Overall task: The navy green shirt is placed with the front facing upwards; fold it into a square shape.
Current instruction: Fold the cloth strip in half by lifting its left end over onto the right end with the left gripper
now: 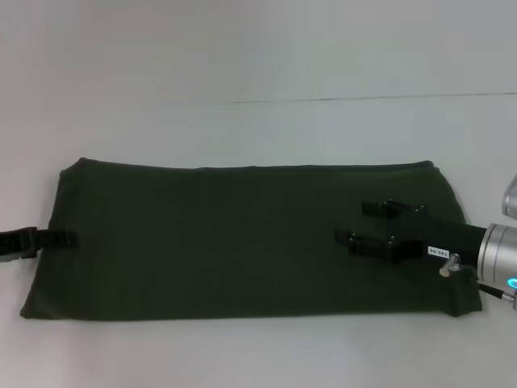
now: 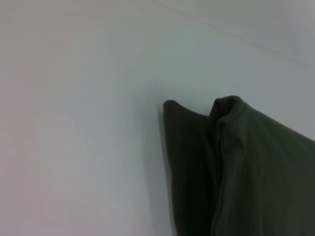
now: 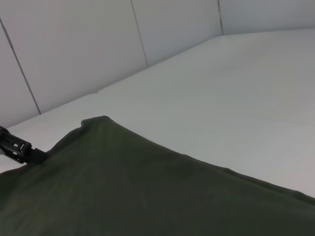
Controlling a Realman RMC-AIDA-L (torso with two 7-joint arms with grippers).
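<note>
The navy green shirt (image 1: 242, 234) lies flat on the white table as a long, wide rectangle with plain green fabric facing up; no lettering shows. My right gripper (image 1: 351, 224) hovers over the shirt's right part, open, with its two black fingers spread apart and nothing between them. My left gripper (image 1: 69, 239) reaches in low from the left and meets the shirt's left edge. The left wrist view shows a layered, folded corner of the shirt (image 2: 246, 167). In the right wrist view the shirt (image 3: 147, 191) fills the foreground, with the left gripper (image 3: 22, 150) at its far edge.
The white table (image 1: 258, 121) extends beyond the shirt on every side. A thin seam (image 1: 363, 99) runs across it behind the shirt. Pale wall panels (image 3: 74, 44) stand past the table's far edge in the right wrist view.
</note>
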